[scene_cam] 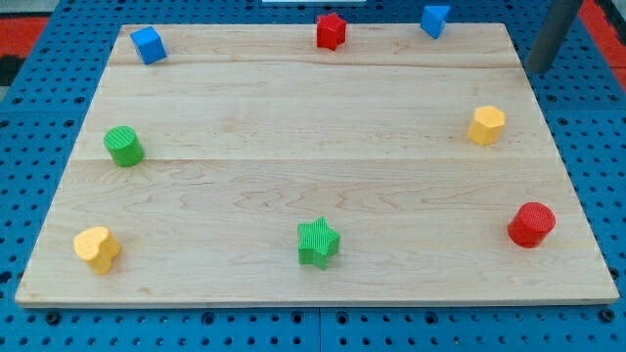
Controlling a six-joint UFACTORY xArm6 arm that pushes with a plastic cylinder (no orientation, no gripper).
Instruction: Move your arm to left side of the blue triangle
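On the wooden board (293,176), the blue triangle (434,20) sits at the view's top edge, left of my tip (538,68), which touches no block.

Seven other blocks on the wooden surface (293,127)

Blue cube (148,45), red star (331,30), yellow hexagon (486,125), red cylinder (531,225), green star (318,242), yellow heart (97,247), green cylinder (123,146).

Board (293,127): pale wood, fine grain. Beneath it, base (20,88): blue with dark holes. Blocks on board: blue triangle (435,20), blue cube (148,45), red star (331,30), red cylinder (531,225), yellow hexagon (486,125), yellow heart (97,248), green star (318,242), green cylinder (124,146). Rod (553,34): dark grey.
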